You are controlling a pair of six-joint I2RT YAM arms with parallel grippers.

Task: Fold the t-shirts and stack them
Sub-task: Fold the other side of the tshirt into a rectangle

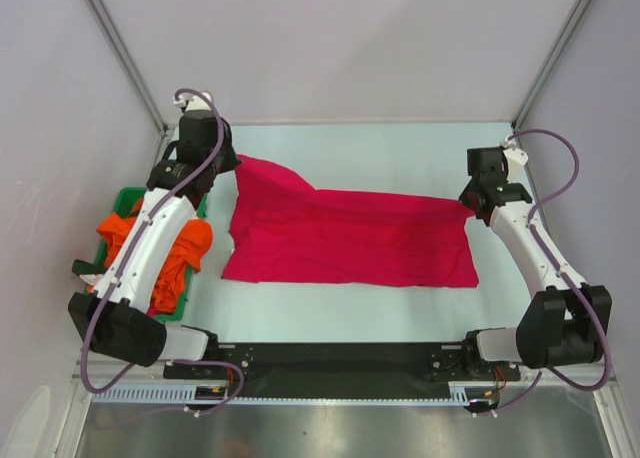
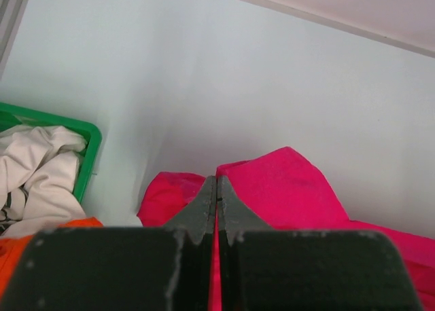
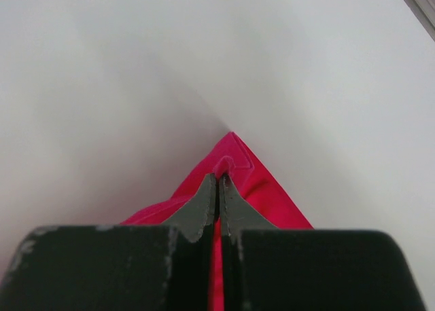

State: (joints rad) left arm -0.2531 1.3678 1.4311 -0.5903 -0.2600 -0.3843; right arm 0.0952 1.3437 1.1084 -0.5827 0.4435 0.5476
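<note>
A crimson t-shirt (image 1: pixel 350 238) lies spread across the middle of the white table. My left gripper (image 1: pixel 232 166) is shut on its far left corner; in the left wrist view the shirt (image 2: pixel 292 182) shows on both sides of the closed fingers and between them (image 2: pixel 217 189). My right gripper (image 1: pixel 474 204) is shut on the shirt's far right corner; in the right wrist view a fold of the cloth (image 3: pixel 234 161) sticks out past the closed tips (image 3: pixel 218 180). The held corners are lifted well off the table.
A green basket (image 1: pixel 128 196) at the left edge holds an orange shirt (image 1: pixel 185 253) and a white garment (image 2: pixel 34 175); my left arm reaches over it. Enclosure walls and metal frame posts stand on the left, back and right. The black base rail (image 1: pixel 340 363) runs along the near edge.
</note>
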